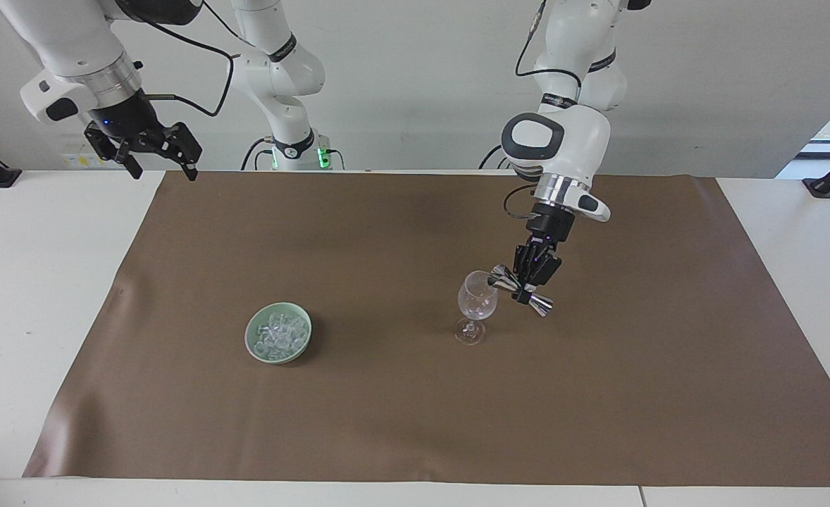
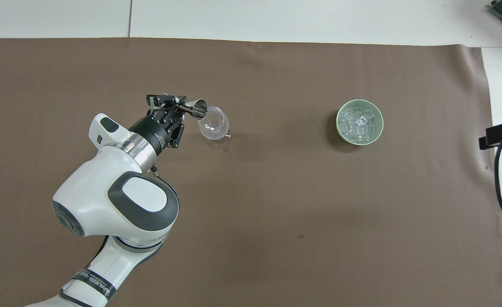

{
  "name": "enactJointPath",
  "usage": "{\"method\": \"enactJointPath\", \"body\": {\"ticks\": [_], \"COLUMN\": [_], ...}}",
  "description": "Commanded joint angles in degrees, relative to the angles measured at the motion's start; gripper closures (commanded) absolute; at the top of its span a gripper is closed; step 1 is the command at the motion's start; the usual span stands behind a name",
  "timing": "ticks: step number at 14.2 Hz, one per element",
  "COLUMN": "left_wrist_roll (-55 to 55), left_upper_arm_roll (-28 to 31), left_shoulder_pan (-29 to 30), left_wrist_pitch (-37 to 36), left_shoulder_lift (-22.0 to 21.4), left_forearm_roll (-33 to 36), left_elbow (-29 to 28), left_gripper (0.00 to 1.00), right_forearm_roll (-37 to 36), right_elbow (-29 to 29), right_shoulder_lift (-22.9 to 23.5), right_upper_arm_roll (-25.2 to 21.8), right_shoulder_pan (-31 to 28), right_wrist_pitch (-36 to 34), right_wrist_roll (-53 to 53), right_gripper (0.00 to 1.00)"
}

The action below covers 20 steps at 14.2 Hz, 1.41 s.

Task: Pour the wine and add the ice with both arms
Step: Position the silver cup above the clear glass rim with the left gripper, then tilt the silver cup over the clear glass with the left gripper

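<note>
The counter (image 1: 48, 296) carries a brown mat (image 1: 415, 422) that covers most of its top. The left hand (image 1: 525, 285) grips a metal jigger (image 1: 521, 289) at its waist, tipped on its side, one mouth at the rim of the wine glass (image 1: 477, 304). The right hand (image 1: 149, 151), its fingers spread and holding nothing, waits over the counter's edge at the right arm's end. In the overhead view the green bowl (image 2: 340, 128) lies at about three o'clock from the glass, well apart, with the ice (image 2: 359, 123) heaped inside. No liquid can be made out in the glass. Risks, as judged: the jigger's lip sits so close to the rim that a small sideways drift could knock the tall, narrow-footed glass over; a mouth short of the rim would spill onto the mat.
</note>
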Motion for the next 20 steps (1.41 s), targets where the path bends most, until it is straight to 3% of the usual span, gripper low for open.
{"method": "enactJointPath", "body": {"ticks": [1, 20], "left_wrist_roll": [1.89, 10.77], "left_upper_arm_roll": [0.36, 0.19], "left_shoulder_pan": [-1.62, -2.33], "left_wrist_pitch": [3.11, 6.27], "left_shoulder_lift": [1.28, 1.99], "left_forearm_roll": [-0.05, -0.06], "left_elbow": [1.78, 2.22], "left_gripper": [1.00, 1.00], "right_forearm_roll": [-0.11, -0.11], "right_elbow": [-0.30, -0.30], "right_shoulder_lift": [-0.40, -0.40], "right_upper_arm_roll": [0.06, 0.06], "right_shoulder_pan": [0.01, 0.01], "right_wrist_pitch": [0.46, 0.46], "right_wrist_roll": [1.02, 1.02], "right_gripper": [0.00, 0.00]}}
